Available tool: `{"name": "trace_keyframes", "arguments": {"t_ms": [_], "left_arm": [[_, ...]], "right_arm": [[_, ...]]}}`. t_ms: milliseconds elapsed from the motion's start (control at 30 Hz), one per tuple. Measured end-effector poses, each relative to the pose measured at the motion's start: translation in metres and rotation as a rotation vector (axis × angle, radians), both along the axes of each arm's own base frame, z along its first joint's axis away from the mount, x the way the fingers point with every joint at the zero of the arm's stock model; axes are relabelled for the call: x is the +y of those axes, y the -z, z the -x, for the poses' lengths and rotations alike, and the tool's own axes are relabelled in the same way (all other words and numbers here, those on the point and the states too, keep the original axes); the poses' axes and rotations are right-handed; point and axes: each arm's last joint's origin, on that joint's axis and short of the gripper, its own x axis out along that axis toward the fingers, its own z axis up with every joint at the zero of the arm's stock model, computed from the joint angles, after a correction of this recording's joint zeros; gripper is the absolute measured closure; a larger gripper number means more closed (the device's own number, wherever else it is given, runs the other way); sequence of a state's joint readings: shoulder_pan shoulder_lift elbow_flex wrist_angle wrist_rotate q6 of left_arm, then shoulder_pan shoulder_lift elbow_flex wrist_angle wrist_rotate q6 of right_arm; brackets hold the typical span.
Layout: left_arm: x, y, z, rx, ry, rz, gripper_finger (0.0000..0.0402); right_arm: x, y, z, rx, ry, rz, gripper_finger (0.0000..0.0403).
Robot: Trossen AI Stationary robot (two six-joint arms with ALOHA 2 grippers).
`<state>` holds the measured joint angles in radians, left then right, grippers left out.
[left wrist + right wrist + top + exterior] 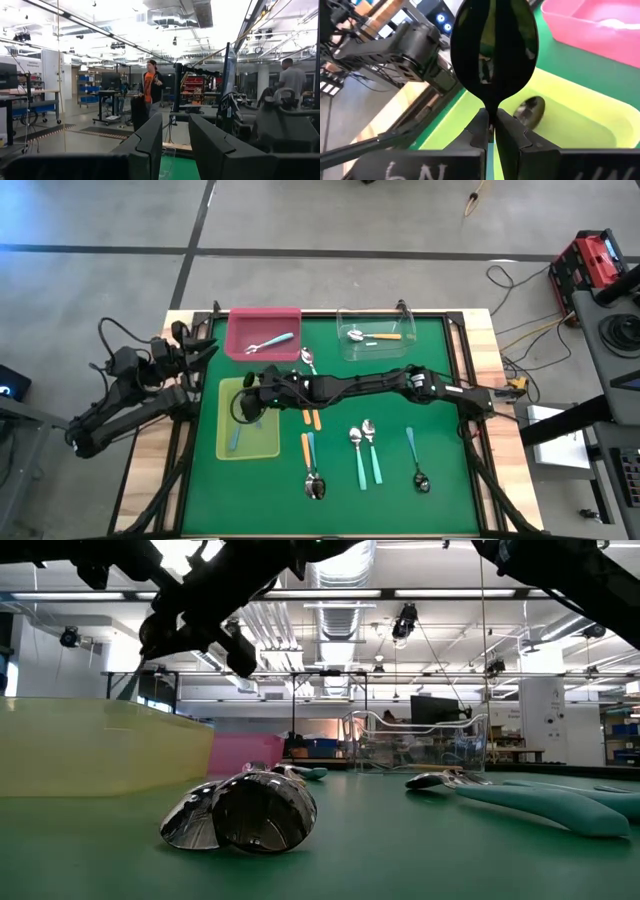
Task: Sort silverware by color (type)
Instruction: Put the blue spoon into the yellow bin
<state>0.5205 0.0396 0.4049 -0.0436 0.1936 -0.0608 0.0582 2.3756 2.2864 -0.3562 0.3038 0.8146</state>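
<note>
Gripping a spoon (494, 52), right gripper (491, 131) hovers over the yellow-green tray (580, 125); left fingers (150, 145) parted, unseen in the low view.

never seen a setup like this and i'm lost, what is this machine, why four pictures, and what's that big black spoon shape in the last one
It is a robot with two dark arms working at a green table, each arm ending in a two-finger gripper. The four pictures are one moment from four cameras: one above looking straight down, one at tabletop height, and one on each wrist.

The right gripper reaches across over the yellow-green tray and is shut on a spoon, seen from very close, so its bowl looks huge and dark. One spoon already lies in that tray. The left gripper waits off the table's left edge, holding nothing.

On the table are also a pink tray holding a fork and a clear tray holding a spoon, plus loose spoons with orange and teal handles.
</note>
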Motion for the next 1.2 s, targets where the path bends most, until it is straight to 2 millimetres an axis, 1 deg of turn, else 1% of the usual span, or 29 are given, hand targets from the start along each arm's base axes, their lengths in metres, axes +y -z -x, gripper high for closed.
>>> {"name": "trace_keyframes", "arguments": {"t_ms": [433, 733, 900, 1033, 1200], "left_arm": [[-0.001, 0.000, 0.002, -0.007, -0.001, -0.004, 0.0323], [-0.001, 0.000, 0.002, -0.002, -0.007, -0.015, 0.0323], [-0.001, 0.001, 0.002, 0.001, -0.008, -0.013, 0.0323], [-0.001, 0.001, 0.002, 0.008, -0.008, -0.013, 0.0323], [0.001, 0.007, -0.002, 0.060, -0.006, 0.016, 0.0323]], "right_arm": [[0.000, 0.007, 0.003, 0.044, 0.035, -0.070, 0.0390], [0.005, 0.019, 0.002, 0.066, 0.035, -0.106, 0.0390], [0.005, 0.023, 0.002, 0.071, 0.038, -0.112, 0.0390], [0.005, 0.021, 0.001, 0.065, 0.020, -0.047, 0.0390], [0.005, 0.015, -0.002, 0.027, -0.010, 0.028, 0.0390]]}}
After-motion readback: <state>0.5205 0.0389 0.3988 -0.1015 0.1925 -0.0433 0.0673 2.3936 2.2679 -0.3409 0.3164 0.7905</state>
